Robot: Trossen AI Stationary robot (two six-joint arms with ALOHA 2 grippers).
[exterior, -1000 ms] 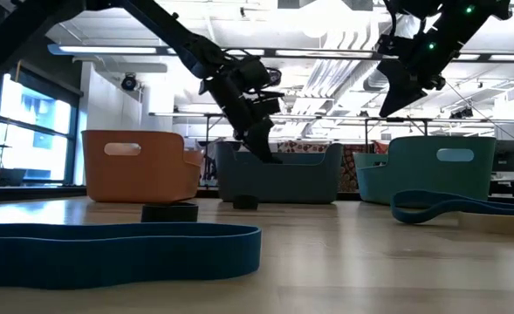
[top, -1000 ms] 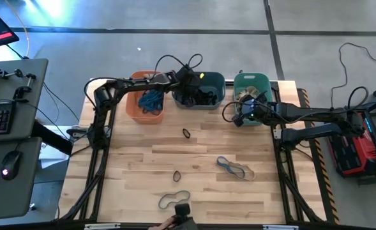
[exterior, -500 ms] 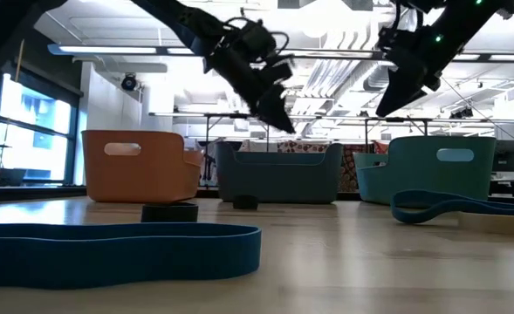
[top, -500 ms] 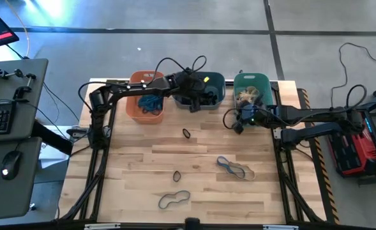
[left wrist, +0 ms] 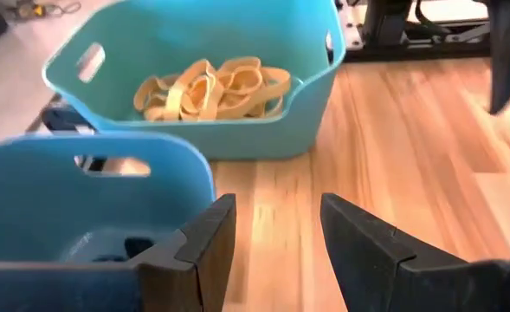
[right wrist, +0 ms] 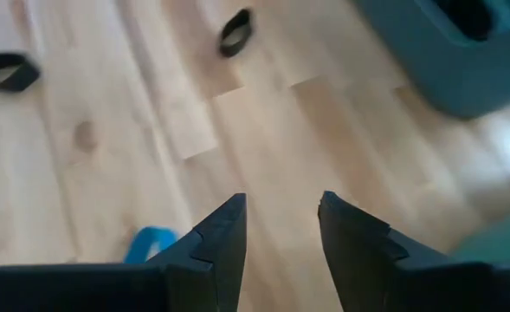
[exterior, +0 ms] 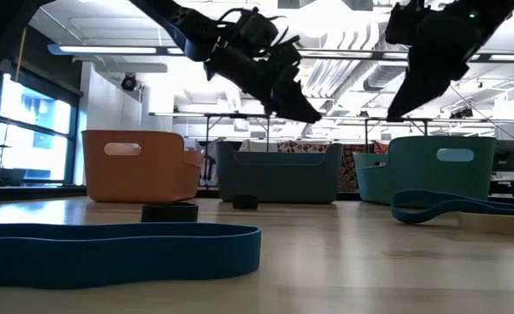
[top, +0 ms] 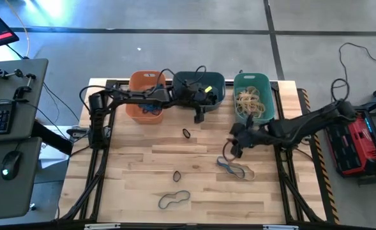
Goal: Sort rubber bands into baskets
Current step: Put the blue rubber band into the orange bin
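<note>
Three baskets stand in a row at the far edge: orange (top: 145, 96), dark slate (top: 199, 88) and teal (top: 252, 96), the teal one holding tan rubber bands (left wrist: 209, 87). My left gripper (top: 198, 115) hangs open in the air just in front of the slate basket's near wall (left wrist: 81, 173). My right gripper (top: 233, 147) hovers open over the bare table. A blue and a tan band (top: 235, 168) lie just nearer the near edge than it. Two black bands (top: 186, 133) (top: 177, 175) and a greyish band (top: 174, 200) lie flat on the wood.
Blue bands lie in the orange basket (top: 150, 102). In the low view a wide blue band (exterior: 117, 251) lies close to the camera and another (exterior: 457, 206) at the right. Bare wood stretches between the loose bands. Desks and a keyboard stand off the table's left side.
My left gripper has come up out of the slate basket and gone toward the table's near edge, just past the basket's near wall. My right gripper has left the teal basket's near corner and swung toward the near edge, over the table's middle.
</note>
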